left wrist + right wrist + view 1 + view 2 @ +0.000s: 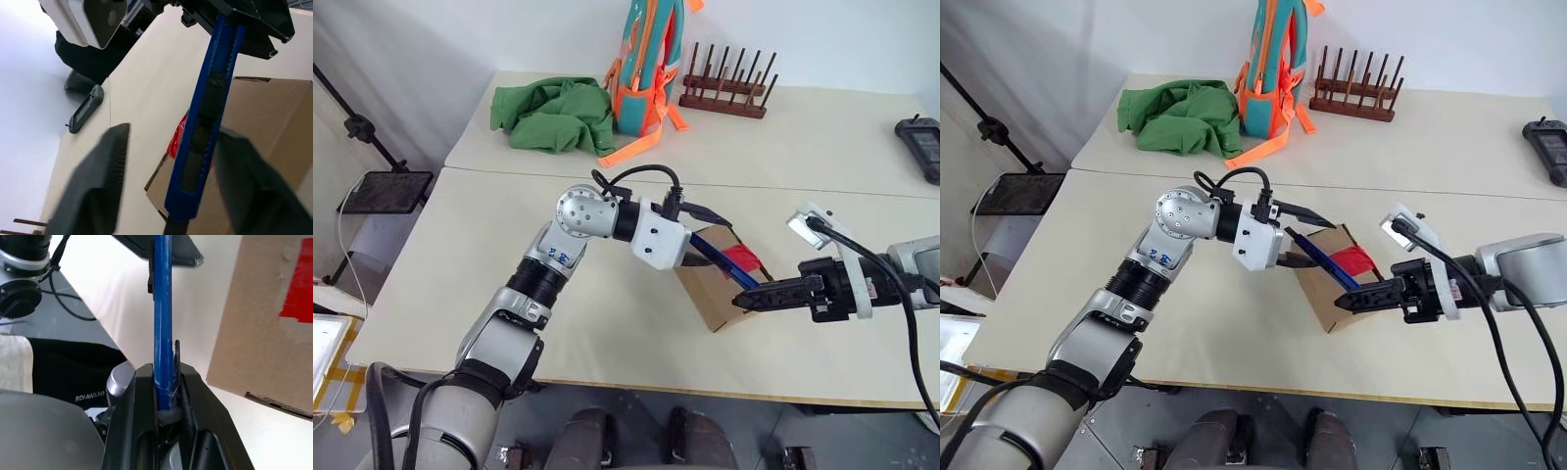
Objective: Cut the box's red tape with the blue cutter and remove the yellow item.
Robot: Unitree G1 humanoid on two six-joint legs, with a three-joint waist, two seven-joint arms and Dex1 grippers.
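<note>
The blue cutter was held tight by the right end effector over the box; the left end effector was spread open around it.

The blue cutter's near end is hidden between the right gripper's fingers. The box's left side is covered by the left gripper. The box's contents cannot be seen. A black controller is cut off by the right edge.
</note>
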